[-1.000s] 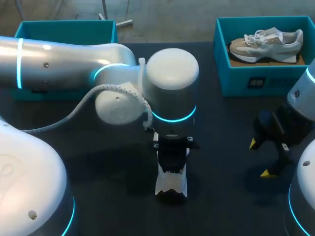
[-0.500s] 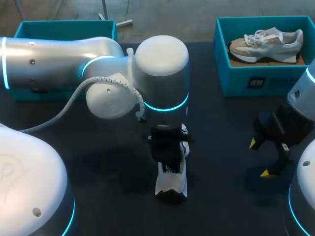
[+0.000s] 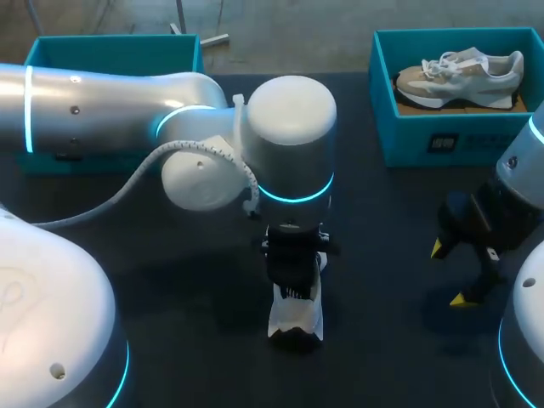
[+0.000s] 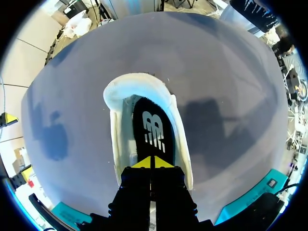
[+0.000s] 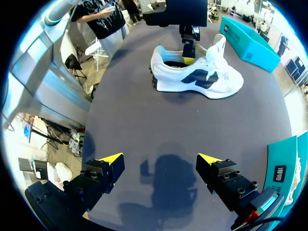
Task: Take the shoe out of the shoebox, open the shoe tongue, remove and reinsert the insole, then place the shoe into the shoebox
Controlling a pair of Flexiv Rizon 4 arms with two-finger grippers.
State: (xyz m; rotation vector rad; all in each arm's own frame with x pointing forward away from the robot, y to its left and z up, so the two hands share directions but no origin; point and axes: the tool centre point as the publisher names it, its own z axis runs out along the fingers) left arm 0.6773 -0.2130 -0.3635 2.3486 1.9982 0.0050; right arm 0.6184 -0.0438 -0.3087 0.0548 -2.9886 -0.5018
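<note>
Change: since half a second ago the left arm (image 3: 127, 110) has been shifted slightly rightward and nearer the robot, with its wrist set over the shoe (image 3: 296, 319). The shoe's heel end and the right gripper (image 5: 160, 159) are unchanged.
Shoe: white with dark side patches, stood on its sole in the middle of the counter (image 3: 187, 340). Its long axis runs away from the robot, toe to the far side, heel to the near side.
Insole (image 4: 147, 108): black, seen inside the shoe.
Print: a white logo (image 4: 155, 131) is borne on the insole. A dark label (image 3: 442, 143) is seen on the shoebox (image 3: 408, 140) front, too small to be read.
Left gripper (image 4: 153, 162): pointed down into the shoe's opening, fingers brought together tip to tip at the insole. Whether the insole is pinched cannot be told.
Right gripper: held over the counter at the right, well apart from the shoe, fingers spread wide, nothing held.
Shoebox: at the far right, with a second shoe (image 3: 463, 75) in it.
</note>
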